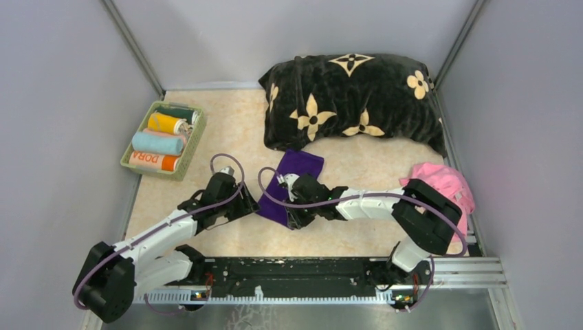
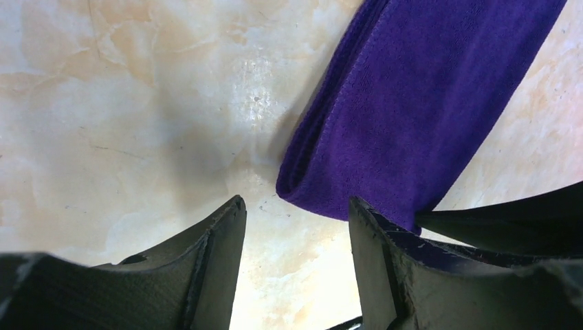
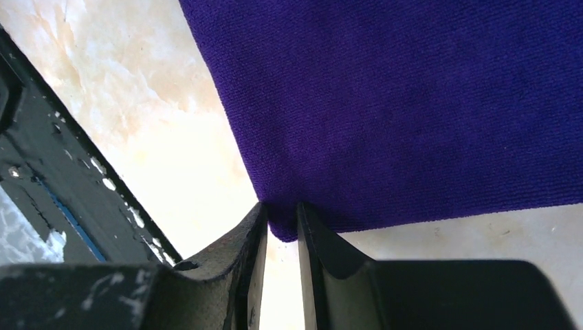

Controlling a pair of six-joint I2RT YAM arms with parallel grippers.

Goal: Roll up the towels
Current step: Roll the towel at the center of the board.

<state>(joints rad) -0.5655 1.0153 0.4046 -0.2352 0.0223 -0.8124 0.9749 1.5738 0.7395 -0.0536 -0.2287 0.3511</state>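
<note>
Left wrist view showed the left gripper (image 2: pixel 295 204) with its jaws spread and nothing between them, low over the marbled table (image 2: pixel 137 103). Just ahead of its right finger lay the folded edge of the purple towel (image 2: pixel 412 96), flat on the table and running away up and to the right.

Right wrist view showed the right gripper (image 3: pixel 282 208) with its jaws almost together, a thin gap between them. A corner of the same towel sat right at their tips; whether they pinched it could not be told.

From above, the two grippers faced each other across the towel's near end. Beyond them lay a black cushion (image 1: pixel 350 100) with beige flowers. Far off to the left gripper's left, a green basket (image 1: pixel 194 137) held rolled towels (image 1: pixel 159 143). Well behind the right gripper, a pink towel (image 1: pixel 447 182) lay crumpled beside that arm's elbow.
</note>
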